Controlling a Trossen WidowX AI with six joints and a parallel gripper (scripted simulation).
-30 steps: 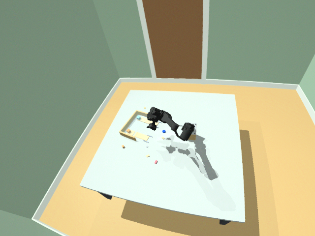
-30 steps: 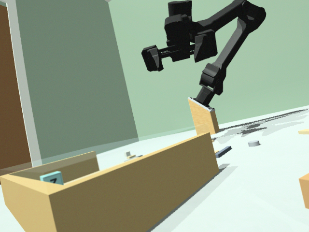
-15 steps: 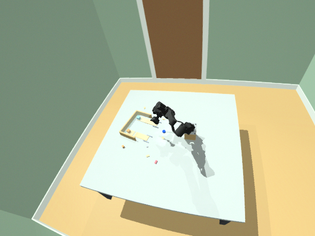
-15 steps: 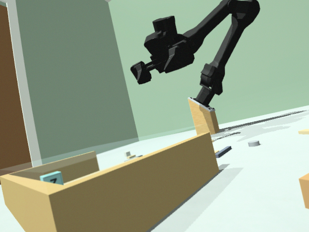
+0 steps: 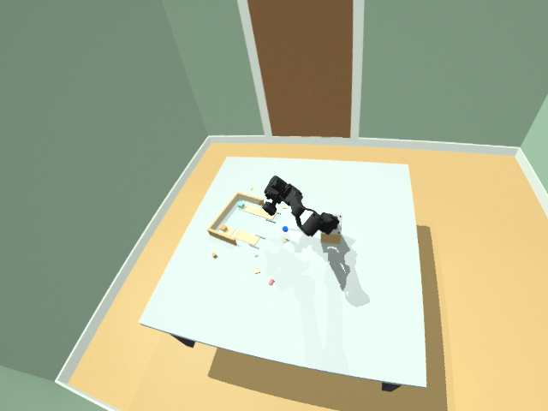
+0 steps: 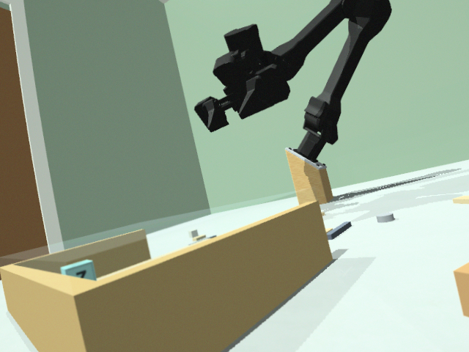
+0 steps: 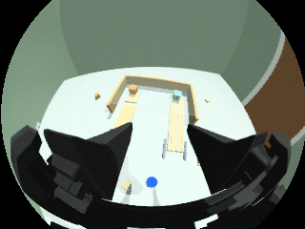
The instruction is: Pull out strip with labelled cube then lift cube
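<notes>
A cyan labelled cube sits at the inner end of one tan strip inside a U-shaped wooden fence. A second strip carries an orange cube. My gripper is open and empty. It hangs in the air above the outer end of the cyan cube's strip, pointing down and toward the fence. I cannot tell from here which strip is in one piece.
A blue ball lies on the table between the strips' outer ends and the arm's wooden base block. Small tan bits, a loose orange cube, a pink block and a grey disc lie scattered nearby.
</notes>
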